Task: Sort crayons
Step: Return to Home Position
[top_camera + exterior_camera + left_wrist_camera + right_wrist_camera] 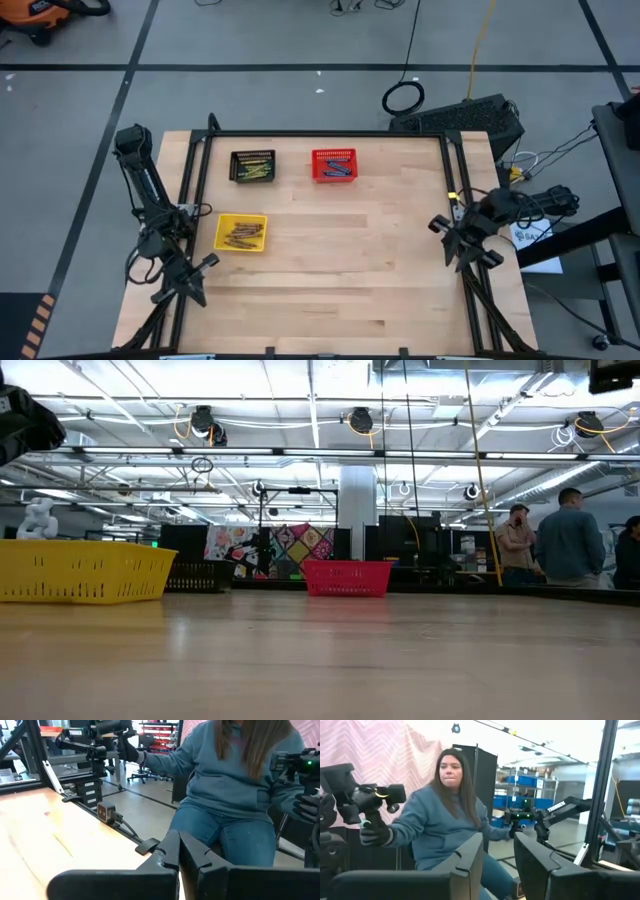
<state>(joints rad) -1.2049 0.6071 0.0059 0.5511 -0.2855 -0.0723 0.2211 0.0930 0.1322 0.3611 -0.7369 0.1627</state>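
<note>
The left pincer (pixel 179 851) hangs at the surface's (pixel 340 290) left edge, narrowed almost to touching and empty. The right pincer (pixel 499 862), at the right edge, is partly open and also empty. Both arms are folded back, well apart from the crayons. From above, green crayons (pixel 252 168) lie in the black basket (pixel 252 153), blue crayons (pixel 334 168) in the red basket (pixel 333 152) and brown-orange crayons (pixel 241 235) in the yellow basket (pixel 224 220), long axes mostly left to right. The low view shows only basket walls.

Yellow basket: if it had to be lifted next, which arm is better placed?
Probably left: the yellow basket sits beside the left end effector, while the right end effector waits across the table at its opposite edge.
</note>
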